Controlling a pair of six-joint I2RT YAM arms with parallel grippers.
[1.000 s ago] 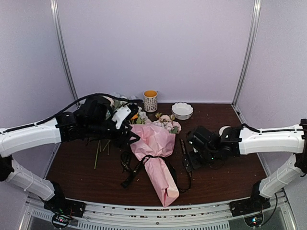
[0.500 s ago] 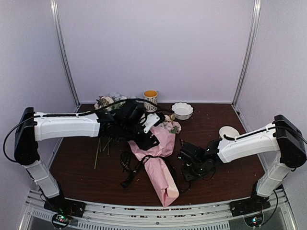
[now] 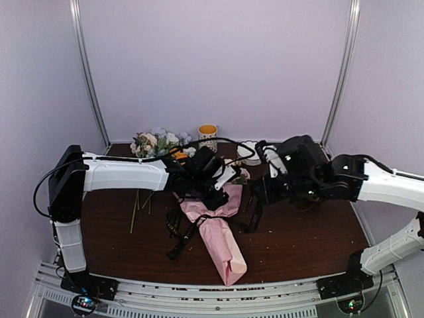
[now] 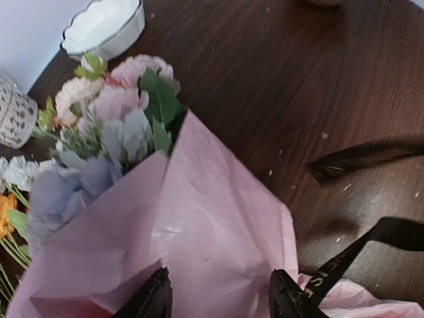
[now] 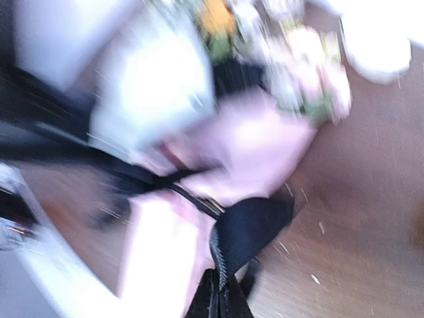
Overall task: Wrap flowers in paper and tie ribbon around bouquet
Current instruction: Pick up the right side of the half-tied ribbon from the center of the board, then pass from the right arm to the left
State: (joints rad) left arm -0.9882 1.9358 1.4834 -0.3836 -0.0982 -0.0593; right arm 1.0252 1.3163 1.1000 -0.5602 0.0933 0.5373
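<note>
My right pincer (image 5: 218, 303) is clamped on the black ribbon (image 5: 255, 232), which leads to the bouquet (image 3: 220, 235). My left pincer (image 4: 218, 298) stands apart over the pink paper (image 4: 212, 225). The bouquet lies mid-way across the table (image 3: 311, 232), blooms toward the far edge, narrow end toward the near edge.

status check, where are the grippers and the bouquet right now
Right gripper shut on the ribbon, right of the bouquet. Left gripper open, fingers straddling the pink paper near the blooms. Bowl and cup at back, clear.
</note>
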